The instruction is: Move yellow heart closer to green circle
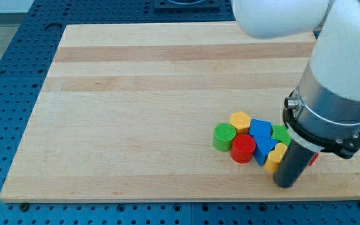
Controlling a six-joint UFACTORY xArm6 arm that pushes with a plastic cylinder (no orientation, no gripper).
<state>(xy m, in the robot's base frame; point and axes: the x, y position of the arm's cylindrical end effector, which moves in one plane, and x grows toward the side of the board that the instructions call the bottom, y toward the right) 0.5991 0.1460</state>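
The yellow heart (275, 157) lies at the lower right of the wooden board (136, 112), at the right end of a tight cluster of blocks. The green circle (224, 137) stands at the cluster's left end. Between them are a red circle (243, 149) and a blue block (265, 149). My tip (286, 185) is on the board just right of and below the yellow heart, touching it or nearly so.
A yellow hexagon (240, 121), a second blue block (261, 129) and a green block (282, 134) form the cluster's upper side. A red block (314, 160) shows partly behind the rod. The arm's body (336, 106) hangs over the board's right edge.
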